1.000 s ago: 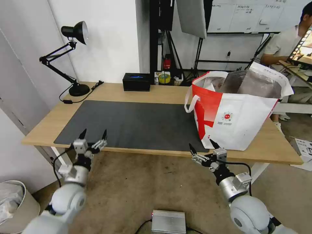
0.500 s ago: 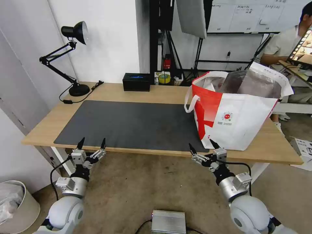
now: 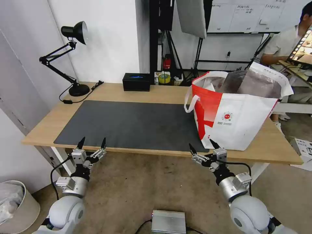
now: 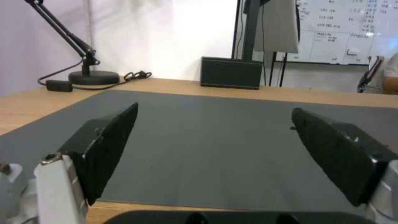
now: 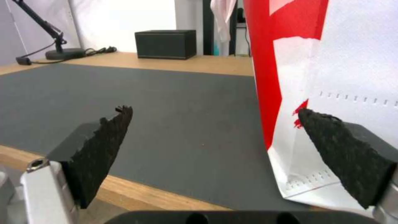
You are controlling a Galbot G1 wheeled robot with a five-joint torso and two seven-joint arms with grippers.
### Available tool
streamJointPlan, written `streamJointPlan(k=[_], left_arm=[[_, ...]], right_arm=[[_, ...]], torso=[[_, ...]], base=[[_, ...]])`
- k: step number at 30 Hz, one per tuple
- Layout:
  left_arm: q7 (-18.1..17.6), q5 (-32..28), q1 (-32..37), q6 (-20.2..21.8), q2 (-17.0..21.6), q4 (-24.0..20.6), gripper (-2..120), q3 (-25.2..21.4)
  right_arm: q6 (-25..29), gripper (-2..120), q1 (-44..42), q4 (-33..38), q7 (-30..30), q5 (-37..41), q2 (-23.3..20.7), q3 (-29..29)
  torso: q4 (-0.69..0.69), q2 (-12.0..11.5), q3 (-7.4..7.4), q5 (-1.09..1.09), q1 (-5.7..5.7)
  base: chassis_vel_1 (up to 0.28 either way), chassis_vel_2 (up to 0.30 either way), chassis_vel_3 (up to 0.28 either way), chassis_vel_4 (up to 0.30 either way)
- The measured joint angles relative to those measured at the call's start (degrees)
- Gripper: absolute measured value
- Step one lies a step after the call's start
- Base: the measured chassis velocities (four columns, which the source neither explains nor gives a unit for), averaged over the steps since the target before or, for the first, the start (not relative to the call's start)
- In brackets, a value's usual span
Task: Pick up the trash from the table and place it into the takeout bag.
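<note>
Down at the near edge of the table point(image 3: 162, 92), both claws hang in front of the tabletop, a little higher than its front lip, and grip nothing. The left claw point(image 3: 92, 143) has its two black fingers point(image 4: 108, 146) spread wide apart, empty, tips pointing up and toward the grey mat point(image 3: 130, 125). Beyond its tips the mat stretches away, and past that sit the black box point(image 3: 136, 81) and, off to the left claw's outer side, the desk lamp point(image 3: 70, 58) with its cord trailing over the wood.

The right claw point(image 3: 201, 147) is released too, fingers point(image 5: 99, 146) parted with nothing between them. Just beyond it and slightly to its outer side stands the takeout bag point(image 3: 239, 112), upright on the table with its mouth open, silver lining showing inside and a white loop handle drooping over the side that faces the mat. In the right wrist view the bag's red-and-white wall point(image 5: 331, 77) rises close behind the outer fingertip, its bottom corner resting partly on the mat, partly on the wood. What lies inside the bag cannot be made out from these angles.

Between the two claws, low on the floor, lies a small silver box point(image 3: 169, 222).
</note>
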Motion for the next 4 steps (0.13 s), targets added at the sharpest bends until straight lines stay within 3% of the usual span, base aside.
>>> streamJointPlan(k=[4], left_arm=[[-0.01, -0.03, -0.04, 0.01, 0.02, 0.00, 100, 0.03]], right_arm=[[0.00, 100, 0.00, 0.00, 0.00, 0.00, 0.00, 0.00]], torso=[[0.00, 0.00, 0.00, 0.00, 0.00]], base=[[0.000, 0.000, 0.000, 0.000]])
